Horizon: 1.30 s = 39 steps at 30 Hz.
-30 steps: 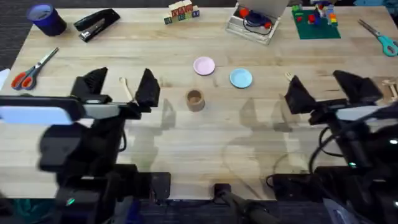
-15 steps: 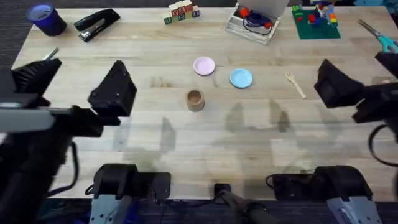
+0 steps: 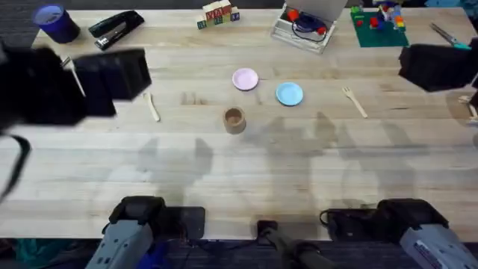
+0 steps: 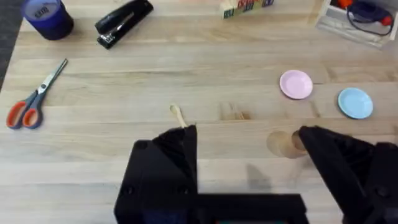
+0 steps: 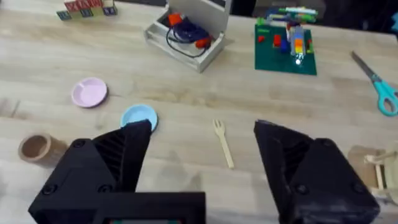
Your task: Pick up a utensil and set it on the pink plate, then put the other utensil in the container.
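A white box with red and blue bits inside sits at the table's far edge. Just beside it, a green brick baseplate and teal scissors; the other way, lettered blocks, a black stapler, a dark blue cup. Nearer than the box lies a light blue plate.

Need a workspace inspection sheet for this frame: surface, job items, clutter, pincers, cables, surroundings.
Surface: wooden table, bare in front.
Job's things: spoon and fork flat on the table; pink plate empty; brown cup upright.
Clutter: blue plate, blue cup, stapler, orange scissors, teal scissors, white box, blocks.
Pincers: left pincer and right pincer open, holding nothing.
Cables: a black cable at the table's near edge, by the right arm's base.
Surroundings: dark floor and blue things beyond the table.
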Motion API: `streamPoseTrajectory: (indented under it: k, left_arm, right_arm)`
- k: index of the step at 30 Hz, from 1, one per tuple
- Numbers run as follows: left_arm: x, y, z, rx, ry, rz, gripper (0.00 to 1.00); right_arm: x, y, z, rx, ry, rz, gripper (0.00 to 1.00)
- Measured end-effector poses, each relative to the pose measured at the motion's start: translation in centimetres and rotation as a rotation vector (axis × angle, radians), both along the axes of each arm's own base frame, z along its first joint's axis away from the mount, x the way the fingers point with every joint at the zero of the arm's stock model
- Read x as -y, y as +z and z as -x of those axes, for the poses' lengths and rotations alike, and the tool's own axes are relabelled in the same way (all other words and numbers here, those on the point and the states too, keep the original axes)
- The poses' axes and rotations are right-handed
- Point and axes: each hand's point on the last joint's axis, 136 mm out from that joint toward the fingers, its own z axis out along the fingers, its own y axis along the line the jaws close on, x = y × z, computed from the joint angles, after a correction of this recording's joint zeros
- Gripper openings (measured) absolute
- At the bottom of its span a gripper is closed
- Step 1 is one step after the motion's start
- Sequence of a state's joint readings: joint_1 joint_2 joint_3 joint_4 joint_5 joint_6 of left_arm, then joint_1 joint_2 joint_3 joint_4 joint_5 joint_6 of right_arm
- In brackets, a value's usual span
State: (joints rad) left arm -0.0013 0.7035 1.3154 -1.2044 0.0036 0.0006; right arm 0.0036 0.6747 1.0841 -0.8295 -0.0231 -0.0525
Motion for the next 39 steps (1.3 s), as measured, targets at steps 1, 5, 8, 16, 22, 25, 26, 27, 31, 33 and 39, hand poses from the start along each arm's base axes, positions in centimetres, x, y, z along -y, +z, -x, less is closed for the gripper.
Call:
streamPoseTrajectory:
  k: [1,5,8,16,22,25,26,27,31,33,39]
  left_arm:
    - [0.0,0.2,-0.2,-0.020,0.000,0.000,0.993]
    - [0.0,0.7,-0.9,-0.134,0.000,0.000,0.993]
    - [0.0,0.6,-1.4,-0.226,0.003,0.004,0.992]
    - [0.0,-0.1,-4.0,-0.380,0.034,0.033,0.993]
    - [0.0,-0.9,-5.0,-0.419,0.041,0.040,0.993]
    - [0.0,-1.1,-5.1,-0.432,0.044,0.041,0.992]
    - [0.0,-1.3,-4.9,-0.449,0.046,0.043,0.993]
    - [0.0,-1.6,-4.7,-0.471,0.053,0.047,0.992]
    - [-0.6,-3.6,-3.5,-0.615,0.114,0.041,0.993]
    - [-1.1,-4.4,-3.8,-0.658,0.150,0.031,0.993]
    - [-2.2,-6.8,-5.6,-0.682,0.254,0.025,0.993]
  right_arm:
    - [0.0,0.0,0.0,-0.027,0.000,0.000,0.994]
    - [0.0,-0.5,-0.1,-0.149,0.000,0.001,0.993]
    - [0.0,-0.9,-0.2,-0.232,0.000,0.001,0.993]
    - [0.0,-1.4,-0.5,-0.384,0.000,0.001,0.995]
    - [0.0,-2.2,-1.3,-0.424,0.000,0.002,0.996]
    - [0.0,-2.2,-1.3,-0.423,0.000,0.002,0.996]
    - [0.0,-2.2,-1.3,-0.423,0.000,0.002,0.996]
    - [0.0,-2.2,-1.3,-0.423,0.000,0.002,0.996]
    - [0.0,-2.2,-1.3,-0.422,0.000,0.002,0.996]
    - [0.0,-2.2,-1.3,-0.420,0.000,0.002,0.996]
    - [0.0,-2.2,-1.3,-0.420,0.000,0.002,0.995]
